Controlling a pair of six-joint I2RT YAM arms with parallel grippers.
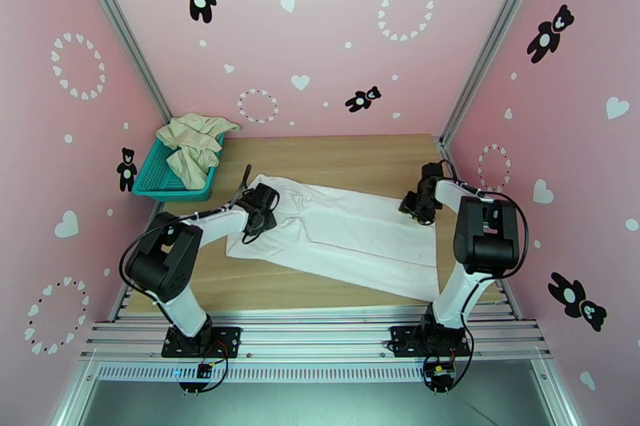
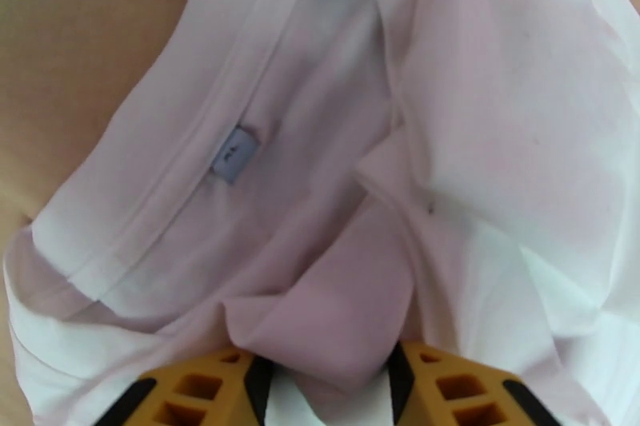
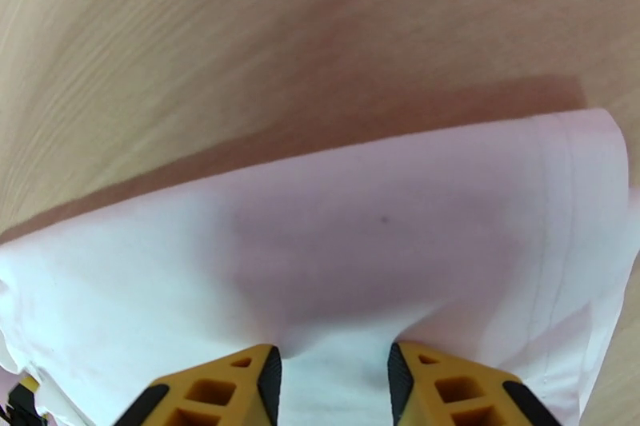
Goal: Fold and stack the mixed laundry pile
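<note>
left gripper [image 2: 332, 376] partly closed, pinching a fold of the white T-shirt [image 1: 344, 232] by the collar; right gripper [image 3: 332, 368] likewise clamps its far-right edge on the table [image 1: 352, 154].

T-shirt [image 1: 344, 236] on table [image 1: 352, 156], basket [image 1: 156, 180] far left, garment [image 1: 192, 144] inside

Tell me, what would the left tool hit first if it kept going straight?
The white T-shirt: a fold of it sits inside the left tool, and the wooden table likely lies just beneath.
</note>
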